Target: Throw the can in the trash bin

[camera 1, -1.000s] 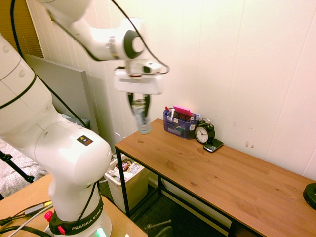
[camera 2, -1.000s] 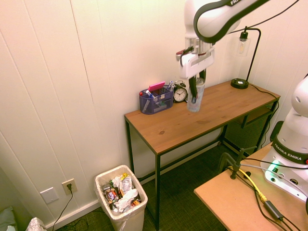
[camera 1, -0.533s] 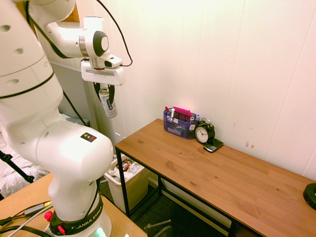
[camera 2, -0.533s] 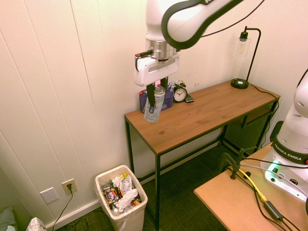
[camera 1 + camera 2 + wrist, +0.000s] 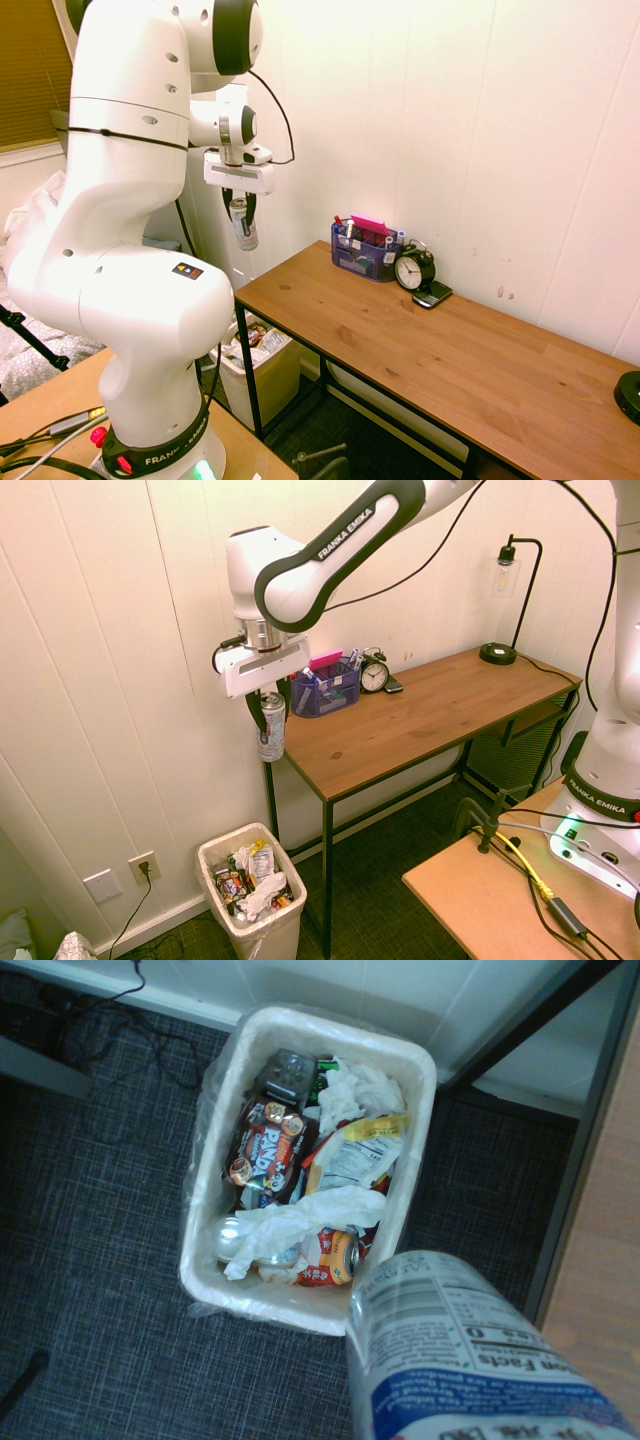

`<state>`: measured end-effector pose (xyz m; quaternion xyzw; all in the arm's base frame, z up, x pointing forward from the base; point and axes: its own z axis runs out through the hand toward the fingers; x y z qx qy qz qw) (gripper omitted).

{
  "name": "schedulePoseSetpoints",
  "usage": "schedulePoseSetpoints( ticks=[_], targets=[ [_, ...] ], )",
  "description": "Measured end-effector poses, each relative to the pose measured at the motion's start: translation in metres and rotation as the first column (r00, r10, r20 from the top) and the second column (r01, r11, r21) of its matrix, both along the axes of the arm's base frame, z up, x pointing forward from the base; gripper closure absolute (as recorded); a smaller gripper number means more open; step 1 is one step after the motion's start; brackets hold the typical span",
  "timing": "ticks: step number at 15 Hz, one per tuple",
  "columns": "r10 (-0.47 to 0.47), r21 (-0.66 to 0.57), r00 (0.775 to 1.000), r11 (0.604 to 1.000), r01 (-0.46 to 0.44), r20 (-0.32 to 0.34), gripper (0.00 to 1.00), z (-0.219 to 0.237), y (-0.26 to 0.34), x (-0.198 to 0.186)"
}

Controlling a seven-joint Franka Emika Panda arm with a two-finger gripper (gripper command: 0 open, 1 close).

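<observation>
My gripper (image 5: pixel 267 702) is shut on the can (image 5: pixel 271 728), a silver drink can hanging upright below the fingers. It hangs in the air just past the left end of the wooden desk (image 5: pixel 420 715), high above the floor. The trash bin (image 5: pixel 250 900), cream plastic and full of paper and wrappers, stands on the floor below the can. In the first exterior view the can (image 5: pixel 243 222) hangs in the gripper (image 5: pixel 240 203) beyond the desk's end, with the bin (image 5: pixel 255 368) lower down. The wrist view looks straight down on the bin (image 5: pixel 415 1150), with the can (image 5: pixel 450 1350) close in front.
A purple desk organizer (image 5: pixel 325 687) with pens, an alarm clock (image 5: pixel 375 673) and a phone sit at the desk's back edge. A black lamp (image 5: pixel 497 652) stands at the far end. The desk's black metal leg (image 5: pixel 271 805) runs down beside the bin. A wall outlet (image 5: pixel 143 866) is low down.
The arm has swung the can from over the desk's left part out past its end. The can now hangs over the bin, still gripped.
</observation>
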<state>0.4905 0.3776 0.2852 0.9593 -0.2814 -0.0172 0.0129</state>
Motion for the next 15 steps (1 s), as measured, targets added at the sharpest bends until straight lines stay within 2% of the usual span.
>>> schedulePoseSetpoints(
  ticks=[3,6,12,15],
  targets=[
    [-0.021,-0.028,0.999,0.999,0.020,-0.039,1.00,-0.036,-0.010,0.014],
    [-0.006,-0.037,0.996,0.999,0.003,-0.087,1.00,-0.066,-0.014,0.015],
    [0.054,-0.035,0.983,0.997,-0.061,-0.175,1.00,-0.102,0.000,-0.006],
    [0.105,-0.040,0.975,0.993,-0.115,-0.194,1.00,-0.118,0.026,-0.029]
  ],
)
